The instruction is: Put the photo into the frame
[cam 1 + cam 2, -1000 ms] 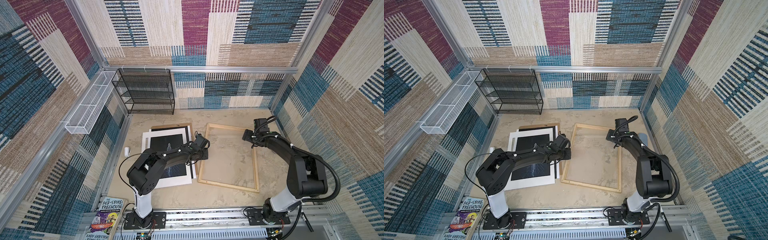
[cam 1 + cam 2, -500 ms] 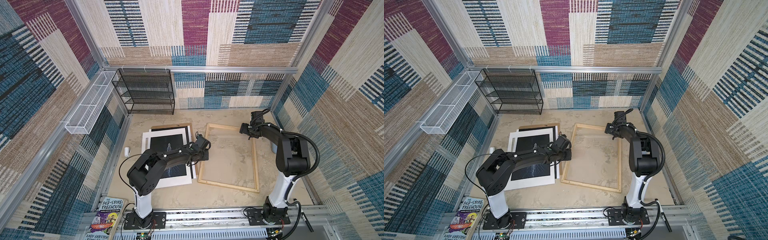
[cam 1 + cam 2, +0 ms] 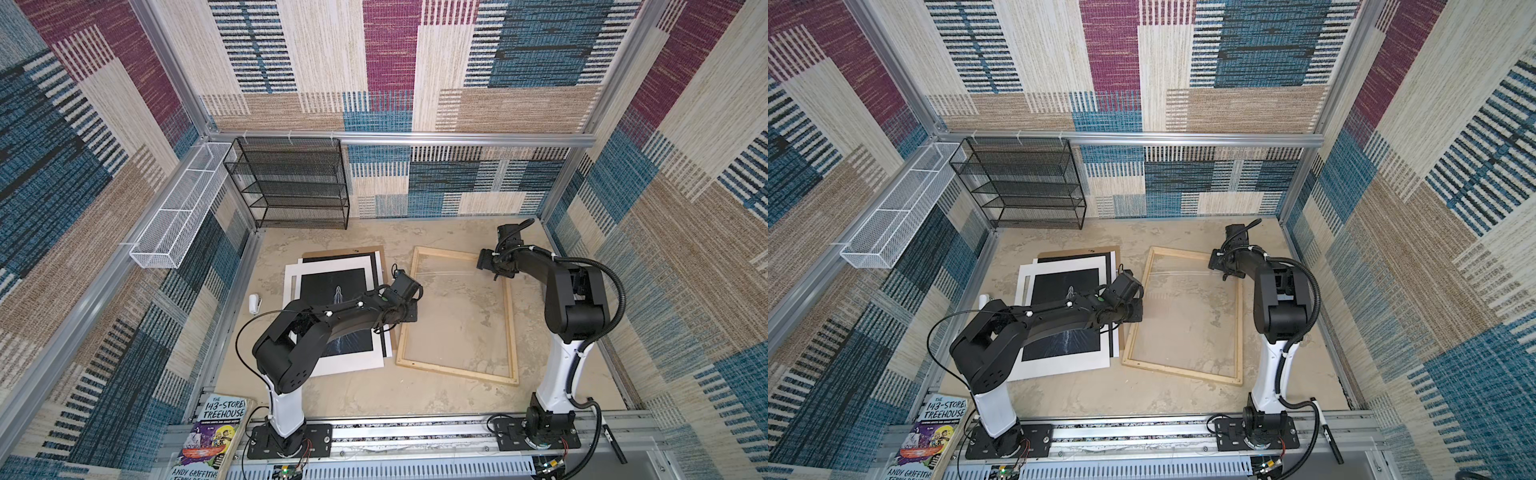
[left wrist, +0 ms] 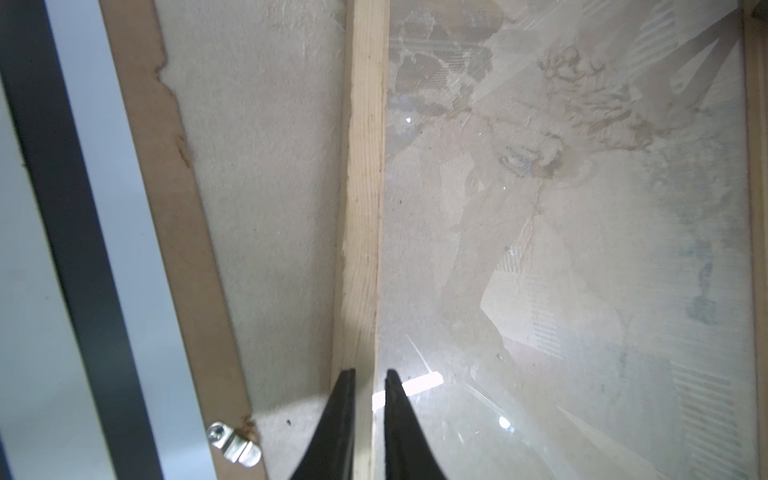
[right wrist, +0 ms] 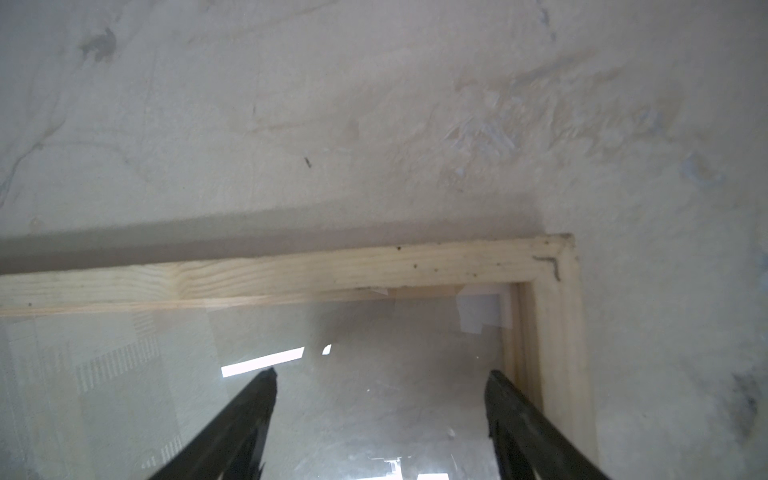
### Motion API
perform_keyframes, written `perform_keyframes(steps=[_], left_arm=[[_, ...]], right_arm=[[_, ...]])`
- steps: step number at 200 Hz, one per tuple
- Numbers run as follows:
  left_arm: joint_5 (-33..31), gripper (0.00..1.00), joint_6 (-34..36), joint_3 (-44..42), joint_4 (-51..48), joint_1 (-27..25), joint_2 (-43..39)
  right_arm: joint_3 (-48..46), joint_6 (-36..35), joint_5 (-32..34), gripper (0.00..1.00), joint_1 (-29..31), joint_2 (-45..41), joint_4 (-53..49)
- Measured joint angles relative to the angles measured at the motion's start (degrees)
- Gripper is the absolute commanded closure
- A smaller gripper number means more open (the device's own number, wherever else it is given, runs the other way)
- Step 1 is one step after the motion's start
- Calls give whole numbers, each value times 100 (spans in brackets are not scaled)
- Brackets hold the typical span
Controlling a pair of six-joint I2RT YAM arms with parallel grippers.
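**1. The frame** (image 3: 457,373): pale wood rails around a clear pane, lying flat and slightly skewed on the beige tabletop (image 3: 374,399). It is serving as the reference for every entry below.

**2. The photo** (image 3: 326,286): lying face up just beside the frame's left rail, outside the frame, on top of a stack of sheets. Its black image and thin white streak are showing, and the left arm is covering part of it.

**3. Brown backing board** (image 3: 345,252): lying at the bottom of that stack, with one edge sticking out toward the frame. In the left wrist view a strip of tabletop is showing between the board and the rail. A small metal clip (image 4: 232,444) is sitting on that edge.

**4. Left gripper** (image 4: 369,374): grasping the frame's left rail about midway along. Its fingers are standing nearly together with the wood passing between them.

**5. Right gripper** (image 5: 380,374): hanging over the pane just inside the frame's far right corner, with jaws spread wide and grasping nothing.

**6. Black wire-mesh rack** (image 3: 291,183): standing well beyond the frame's far left corner, against the back wall.

**7. Book** (image 3: 216,432): lying well off the frame's near left corner, past the left arm's base.
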Motion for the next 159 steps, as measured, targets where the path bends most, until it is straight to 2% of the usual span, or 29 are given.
perform_keyframes(steps=[46,159], left_arm=[[-55,83,20,-2,-2,-28,-2],[-98,84,120,-26,-2,-74,-66]], right_arm=[[72,-63,-131,22,592,-96,111],[1569,-7,-258,24,1987,1012,103]])
